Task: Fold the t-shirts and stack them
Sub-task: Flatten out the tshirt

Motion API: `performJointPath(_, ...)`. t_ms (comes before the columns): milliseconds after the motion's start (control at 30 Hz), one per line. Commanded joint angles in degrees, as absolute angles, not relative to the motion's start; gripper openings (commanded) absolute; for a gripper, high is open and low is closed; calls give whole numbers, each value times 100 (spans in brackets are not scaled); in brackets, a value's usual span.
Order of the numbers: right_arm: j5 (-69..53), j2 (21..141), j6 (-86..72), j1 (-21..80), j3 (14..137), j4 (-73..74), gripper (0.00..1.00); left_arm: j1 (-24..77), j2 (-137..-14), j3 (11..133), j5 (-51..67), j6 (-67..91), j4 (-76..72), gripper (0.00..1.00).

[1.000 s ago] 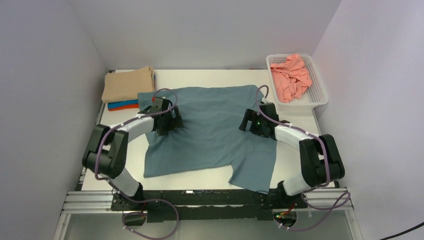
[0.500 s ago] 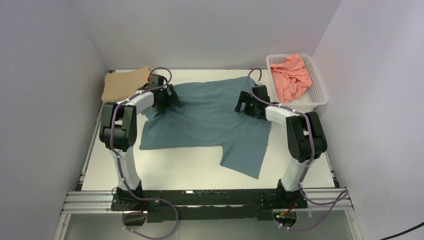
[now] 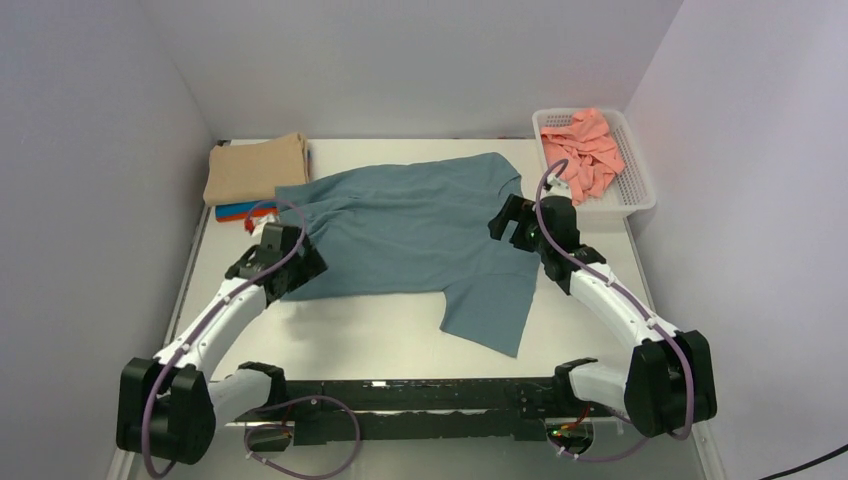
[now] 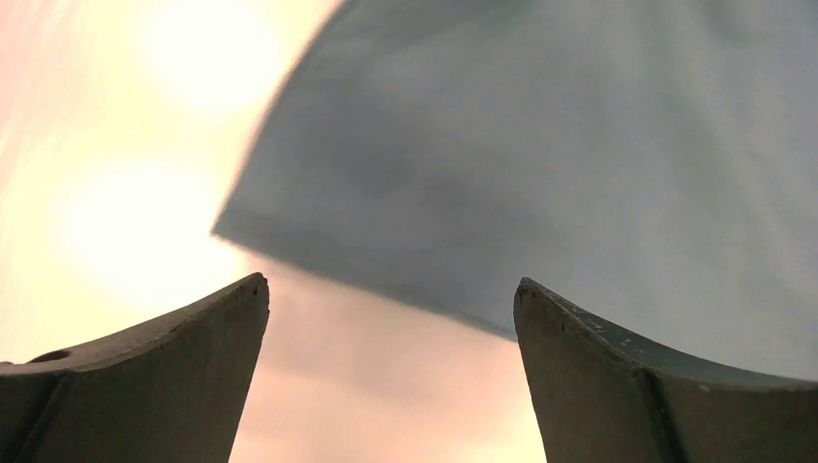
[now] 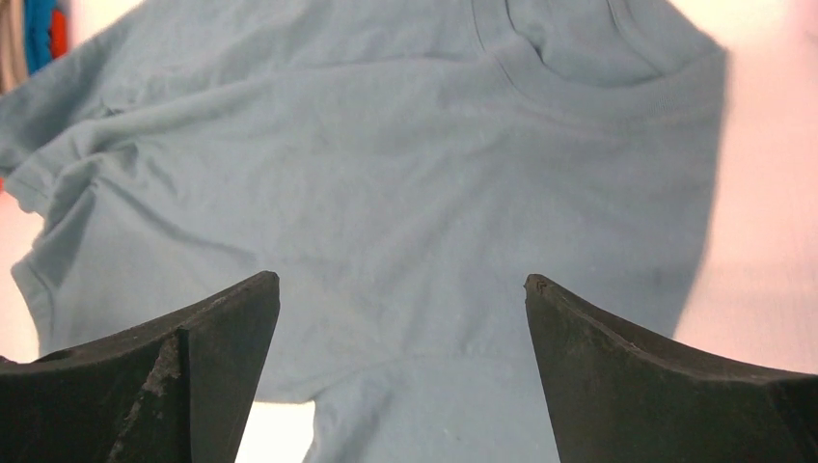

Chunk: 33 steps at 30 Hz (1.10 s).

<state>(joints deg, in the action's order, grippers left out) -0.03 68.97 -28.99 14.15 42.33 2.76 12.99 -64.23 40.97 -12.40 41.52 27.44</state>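
A dusty teal-grey t-shirt (image 3: 410,225) lies spread on the table, collar toward the far right, one sleeve hanging toward the near edge. My left gripper (image 3: 300,265) is open at the shirt's near-left corner; in the left wrist view the gripper (image 4: 391,289) has bare table between its fingers and the shirt's (image 4: 579,145) edge just ahead. My right gripper (image 3: 507,222) is open over the shirt's right side. The right wrist view shows that gripper (image 5: 402,285) above the cloth (image 5: 386,174), holding nothing. Salmon pink t-shirts (image 3: 585,150) lie in the basket.
A white perforated basket (image 3: 625,205) stands at the back right. At the back left, a folded tan t-shirt (image 3: 255,170) sits on a blue one (image 3: 250,210) and an orange one (image 3: 226,213). White walls close in on three sides.
The teal-grey shirt slid toward the back of the table. Both arms then drew away: the left swung back to the shirt's near-left corner, the right moved to its right side.
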Motion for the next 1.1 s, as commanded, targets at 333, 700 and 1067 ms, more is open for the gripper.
performJointPath(333, -11, 6735, -2969, 1397, 3957, 518, 100, 9, -7173, 3278, -867, 4761, 1949, 75)
performJointPath(700, 360, 6692, -2908, 1397, 3901, 825, 100, 307, -8243, 3734, -691, 4409, 1901, 0)
performJointPath(1067, 672, 6326, -3133, 2086, 3987, 3327, 100, 856, -7217, 3830, -1607, 4533, 2721, 0)
